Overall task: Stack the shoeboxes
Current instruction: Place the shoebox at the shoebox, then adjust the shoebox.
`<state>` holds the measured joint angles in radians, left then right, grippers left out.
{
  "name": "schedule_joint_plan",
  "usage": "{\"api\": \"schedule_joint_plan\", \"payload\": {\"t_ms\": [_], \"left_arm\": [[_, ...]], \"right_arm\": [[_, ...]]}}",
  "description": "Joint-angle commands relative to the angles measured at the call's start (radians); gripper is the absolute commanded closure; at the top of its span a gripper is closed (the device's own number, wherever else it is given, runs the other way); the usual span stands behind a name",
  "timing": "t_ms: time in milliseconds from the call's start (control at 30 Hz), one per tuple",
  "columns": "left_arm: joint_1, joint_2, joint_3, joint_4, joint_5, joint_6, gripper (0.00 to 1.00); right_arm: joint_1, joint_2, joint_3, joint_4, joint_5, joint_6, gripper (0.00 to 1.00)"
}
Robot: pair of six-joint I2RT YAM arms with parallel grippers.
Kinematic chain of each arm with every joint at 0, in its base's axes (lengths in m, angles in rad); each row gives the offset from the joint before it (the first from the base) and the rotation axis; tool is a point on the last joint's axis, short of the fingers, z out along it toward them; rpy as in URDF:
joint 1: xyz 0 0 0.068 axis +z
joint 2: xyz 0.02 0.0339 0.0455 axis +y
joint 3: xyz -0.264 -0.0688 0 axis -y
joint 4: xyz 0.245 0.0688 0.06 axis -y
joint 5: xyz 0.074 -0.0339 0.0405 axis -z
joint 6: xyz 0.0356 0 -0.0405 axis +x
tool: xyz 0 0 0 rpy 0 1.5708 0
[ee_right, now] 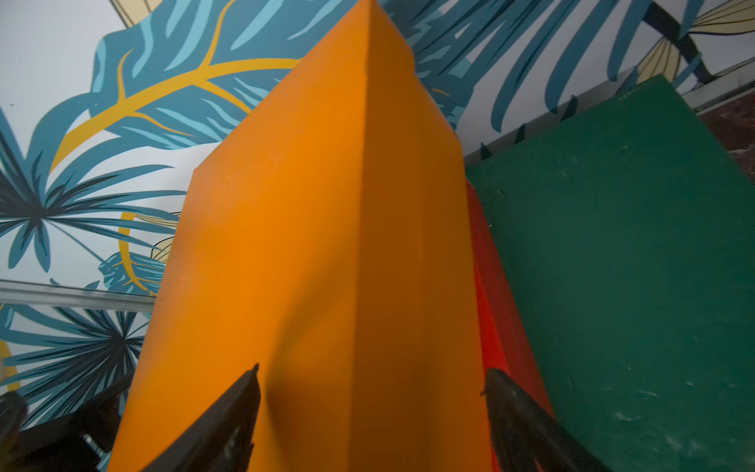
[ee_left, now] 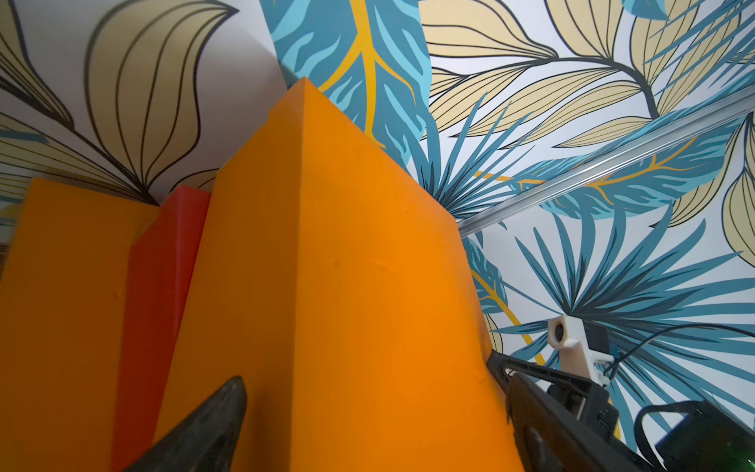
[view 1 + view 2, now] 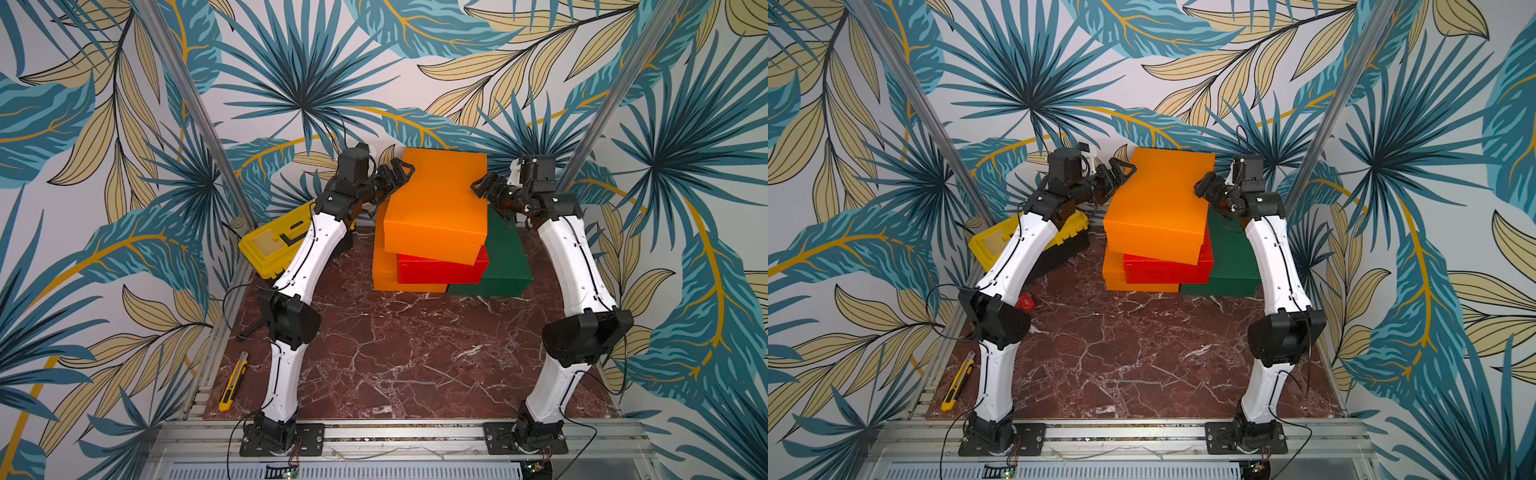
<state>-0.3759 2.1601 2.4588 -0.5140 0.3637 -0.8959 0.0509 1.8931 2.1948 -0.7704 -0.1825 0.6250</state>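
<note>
Everywhere leafy wallpaper (image 3: 291,62); shoeboxes (image 3: 436,199) stacked on veined marble tabletop (image 3: 415,353) (reddish-brown).

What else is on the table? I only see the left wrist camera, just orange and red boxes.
Observer: A dark green shoebox sits beside the lower orange shoebox, on its right.
Child: Is the other hand holding the top box?
Observer: No, the right gripper is open, jaws either side of an edge of the top orange shoebox.
Child: Anything else?
Observer: A yellow toolbox lies left of them all.
</note>
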Motion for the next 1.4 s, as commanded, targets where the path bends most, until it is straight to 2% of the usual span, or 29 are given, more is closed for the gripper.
{"api": "schedule_joint_plan", "payload": {"t_ms": [0, 200, 400, 633, 800, 833, 867, 900, 967, 1067, 1167, 1300, 1367], "left_arm": [[0.025, -0.059, -0.046, 0.029, -0.005, 0.042, 0.0], [0.066, -0.137, -0.179, 0.029, -0.036, 0.082, 0.0], [0.078, -0.159, -0.24, 0.035, -0.027, 0.096, 0.0], [0.144, -0.251, -0.386, 0.047, -0.03, 0.098, 0.02], [0.189, -0.372, -0.538, 0.048, -0.047, 0.124, 0.02], [0.194, -0.394, -0.57, 0.049, -0.055, 0.129, 0.03], [0.199, -0.42, -0.608, 0.048, -0.065, 0.135, 0.05], [0.201, -0.442, -0.646, 0.05, -0.069, 0.134, 0.07], [0.201, -0.468, -0.702, 0.058, -0.058, 0.128, 0.11], [0.193, -0.464, -0.739, 0.062, 0.008, 0.095, 0.14], [0.168, -0.447, -0.753, 0.062, 0.049, 0.076, 0.14], [0.115, -0.438, -0.755, 0.062, 0.033, 0.08, 0.14], [0.089, -0.431, -0.744, 0.062, 0.031, 0.076, 0.14]], "right_arm": [[-0.009, 0.007, -0.042, -0.036, 0.04, -0.025, 0.13], [-0.019, -0.029, -0.149, 0.007, 0.046, -0.03, 0.17], [-0.019, -0.06, -0.191, 0.076, 0.01, -0.015, 0.17], [-0.019, -0.208, -0.248, 0.056, 0.096, -0.069, 0.23], [-0.018, -0.366, -0.41, 0.081, 0.134, -0.065, 0.3], [-0.019, -0.398, -0.451, 0.089, 0.146, -0.06, 0.34], [-0.019, -0.432, -0.503, 0.1, 0.156, -0.053, 0.43], [-0.019, -0.465, -0.554, 0.114, 0.165, -0.045, 0.56], [-0.018, -0.505, -0.64, 0.136, 0.171, -0.037, 0.72], [-0.019, -0.511, -0.722, 0.142, 0.177, -0.037, 0.88], [-0.018, -0.486, -0.765, 0.154, 0.162, -0.032, 0.93], [-0.018, -0.445, -0.798, 0.179, 0.16, -0.038, 1.0], [-0.018, -0.417, -0.806, 0.197, 0.158, -0.045, 1.0]]}}
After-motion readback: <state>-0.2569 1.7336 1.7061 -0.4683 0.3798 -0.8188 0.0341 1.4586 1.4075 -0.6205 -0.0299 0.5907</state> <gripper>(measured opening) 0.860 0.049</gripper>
